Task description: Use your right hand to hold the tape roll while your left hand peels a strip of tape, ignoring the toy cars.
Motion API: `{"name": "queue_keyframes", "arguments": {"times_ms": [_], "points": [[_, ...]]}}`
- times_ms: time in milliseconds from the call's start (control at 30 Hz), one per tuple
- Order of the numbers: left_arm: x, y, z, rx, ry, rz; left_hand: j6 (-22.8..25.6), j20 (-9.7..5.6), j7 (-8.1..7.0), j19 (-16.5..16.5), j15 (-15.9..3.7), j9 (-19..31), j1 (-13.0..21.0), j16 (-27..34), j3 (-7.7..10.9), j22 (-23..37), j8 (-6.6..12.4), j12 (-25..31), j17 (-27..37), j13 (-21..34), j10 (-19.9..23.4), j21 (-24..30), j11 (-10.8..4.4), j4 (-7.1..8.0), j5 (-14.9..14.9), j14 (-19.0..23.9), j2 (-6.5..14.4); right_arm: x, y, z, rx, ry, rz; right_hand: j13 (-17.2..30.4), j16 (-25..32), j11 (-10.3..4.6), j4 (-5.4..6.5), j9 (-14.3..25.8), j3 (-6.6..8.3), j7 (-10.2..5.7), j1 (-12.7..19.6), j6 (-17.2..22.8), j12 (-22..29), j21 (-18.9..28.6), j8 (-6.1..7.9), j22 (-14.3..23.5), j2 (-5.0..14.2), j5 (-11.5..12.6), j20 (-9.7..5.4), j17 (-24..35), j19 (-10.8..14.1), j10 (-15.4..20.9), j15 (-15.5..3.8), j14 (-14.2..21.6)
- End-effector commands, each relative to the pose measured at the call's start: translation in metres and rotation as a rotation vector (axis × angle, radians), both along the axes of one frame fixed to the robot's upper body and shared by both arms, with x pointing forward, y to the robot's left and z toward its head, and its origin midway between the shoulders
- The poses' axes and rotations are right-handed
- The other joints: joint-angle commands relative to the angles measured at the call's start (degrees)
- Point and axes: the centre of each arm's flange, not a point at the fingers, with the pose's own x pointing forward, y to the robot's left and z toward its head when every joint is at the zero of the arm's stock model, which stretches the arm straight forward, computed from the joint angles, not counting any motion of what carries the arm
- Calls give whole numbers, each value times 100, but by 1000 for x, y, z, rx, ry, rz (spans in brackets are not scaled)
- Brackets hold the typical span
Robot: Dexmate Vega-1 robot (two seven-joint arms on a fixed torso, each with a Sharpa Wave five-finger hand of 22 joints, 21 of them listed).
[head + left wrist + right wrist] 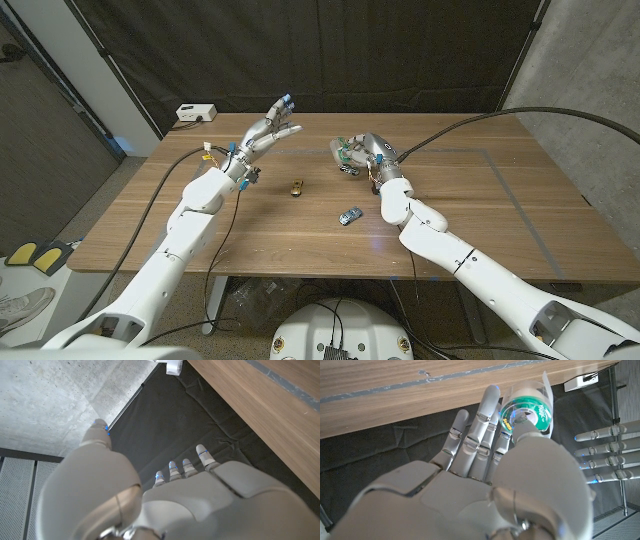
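Green-cored clear tape roll (527, 410), gold toy car (297, 187), blue toy car (349, 215), wood-grain table (480, 215)

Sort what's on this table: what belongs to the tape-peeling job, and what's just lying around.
Belongs to the job:
- tape roll, green core, pinched in the right hand
- left hand, raised with fingers spread, holding nothing

Just lying about:
- gold toy car
- blue toy car
- silver toy car beside the right hand
- white box at the table's far left corner
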Motion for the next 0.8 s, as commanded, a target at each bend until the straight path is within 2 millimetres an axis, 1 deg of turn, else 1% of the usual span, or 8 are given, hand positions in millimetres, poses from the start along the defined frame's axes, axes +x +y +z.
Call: {"name": "queue_keyframes", "arguments": {"times_ms": [33,233,333,367,400,500,633,800], "points": [[-13,19,-20,-102,-3,-40,-1424,63,138,-638,110,-147,-351,-18,-258,46,0,-22,6,-33,-454,-118,88,177,184,-377,-22,1,6,-8,30,-92,-63,508,-31,-600,-6,24,-15,-70,141,490,-6,38,12,-5,200,36,-480,17,-30,753,-245,17],[-16,32,-45,-183,46,-48,-1914,150,84,-1006,220,-274,-578,-36,-447,75,6,-36,16,-79,-852,-257,221,322,325,-702,22,1,8,-10,51,-131,-99,518,-36,-632,-5,27,-16,-73,139,496,-10,42,9,-21,196,38,-490,27,-26,768,-245,23],[-17,39,-56,-236,67,-45,-2315,270,73,-1402,306,-371,-851,-46,-586,100,28,-47,27,-132,-1233,-407,267,515,389,-1039,148,1,10,-10,54,-152,-117,526,-52,-619,-1,26,-16,-73,135,503,-16,42,7,-29,198,39,-494,20,-33,765,-244,13],[-17,41,-58,-241,72,-40,-2365,273,63,-1456,310,-387,-898,-46,-607,103,32,-52,27,-146,-1305,-428,272,550,394,-1090,175,2,10,-10,55,-155,-121,530,-54,-628,1,28,-16,-81,133,501,-17,42,6,-30,200,40,-498,20,-34,763,-245,14],[-16,43,-61,-257,81,-38,-2490,258,53,-1696,306,-432,-1038,-69,-668,110,51,-60,21,-190,-1503,-522,292,653,405,-1315,252,2,10,-10,54,-159,-126,526,-56,-623,0,28,-17,-76,133,503,-20,43,6,-33,199,40,-503,21,-31,769,-245,15],[-16,50,-68,-321,110,-50,-2492,234,17,-1990,304,-481,-1234,-50,-741,119,99,-28,11,-246,-1606,-636,311,791,400,-1460,356,2,12,-9,52,-170,-141,536,-61,-628,1,27,-18,-85,130,514,-27,44,4,-43,194,41,-505,27,-27,767,-245,19],[-16,59,-76,-398,141,-55,-2238,230,-87,-1957,228,-545,-1572,55,-850,132,196,61,-8,-332,-1486,-618,278,991,362,-1320,499,1,17,-11,33,-196,-171,539,-76,-636,2,26,-18,-86,126,517,-33,42,2,-50,192,42,-509,23,-27,767,-245,7],[-15,63,-82,-414,158,-60,-2033,258,-101,-1810,224,-587,-1762,105,-922,136,251,120,-30,-397,-1347,-559,267,1062,334,-1193,572,3,22,-14,35,-213,-191,542,-97,-644,6,26,-20,-105,116,519,-44,29,-4,-66,187,46,-522,14,-29,774,-245,7]]}}
